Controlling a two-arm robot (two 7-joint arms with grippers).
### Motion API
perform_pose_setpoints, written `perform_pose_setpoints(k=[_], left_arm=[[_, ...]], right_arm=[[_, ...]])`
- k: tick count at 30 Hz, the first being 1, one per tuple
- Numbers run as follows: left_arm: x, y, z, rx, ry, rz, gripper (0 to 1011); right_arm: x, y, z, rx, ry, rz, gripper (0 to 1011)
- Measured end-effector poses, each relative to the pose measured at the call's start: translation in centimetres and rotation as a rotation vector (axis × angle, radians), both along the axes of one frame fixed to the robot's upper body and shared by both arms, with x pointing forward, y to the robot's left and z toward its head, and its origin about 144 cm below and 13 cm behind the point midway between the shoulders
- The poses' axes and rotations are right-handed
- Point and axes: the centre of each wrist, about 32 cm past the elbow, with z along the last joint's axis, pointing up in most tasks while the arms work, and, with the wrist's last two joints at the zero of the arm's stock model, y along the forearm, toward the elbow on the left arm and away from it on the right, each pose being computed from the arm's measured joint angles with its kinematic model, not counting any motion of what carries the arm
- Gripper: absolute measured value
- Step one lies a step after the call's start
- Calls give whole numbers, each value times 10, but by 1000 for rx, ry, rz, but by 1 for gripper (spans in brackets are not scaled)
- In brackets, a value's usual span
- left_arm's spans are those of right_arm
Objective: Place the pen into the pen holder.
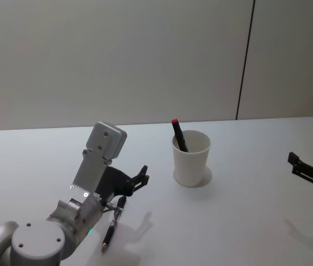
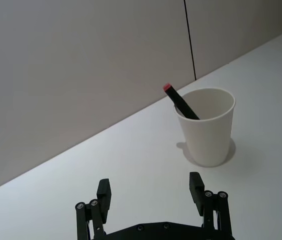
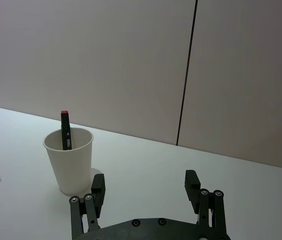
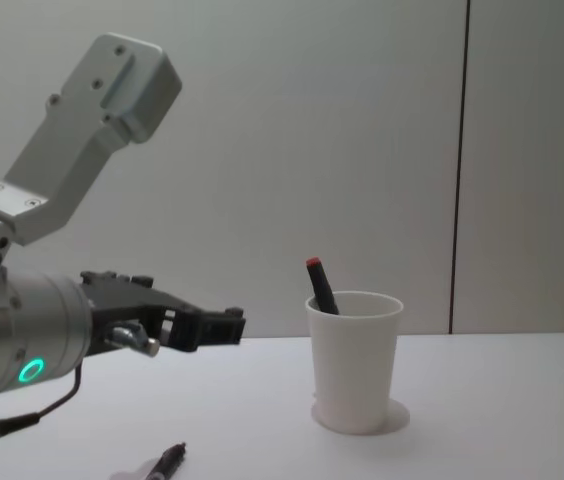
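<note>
**A:** Pen (image 1: pixel 112 227), position?

**B:** It lies flat on the worktop (image 1: pixel 245 221) on the robot's left, well apart from the cup (image 1: pixel 191 158). It has a slim dark barrel, and its writing tip points back toward the robot.

**A:** Handling estimate?

**B:** Probably light and stiff. The smooth round barrel will likely roll, or swivel if pinched near one end. Best hold is mid-barrel, with the fingers set across it, not along it.

**A:** Left hand (image 2: pixel 149 190)?

**B:** Its fingers are spread wide with nothing between them. It hangs clear of the worktop, above the pen's far end and aimed toward the cup.

**A:** Cup notes?

**B:** It's thin white paper standing upright, so probably light enough to tip if the rim gets knocked. A red-tipped pen (image 1: pixel 178 134) already leans inside against the rim, which leaves the open mouth on the other side.

**A:** Right hand (image 3: pixel 145 182)?

**B:** It is idle at the right edge, fingers apart and holding nothing.
</note>
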Motion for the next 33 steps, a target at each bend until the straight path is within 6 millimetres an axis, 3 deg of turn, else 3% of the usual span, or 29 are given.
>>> perform_pose_setpoints(k=[33], left_arm=[[-20,-4,18,12,256,77,1003]], right_arm=[[0,0,0,0,0,0,1002]])
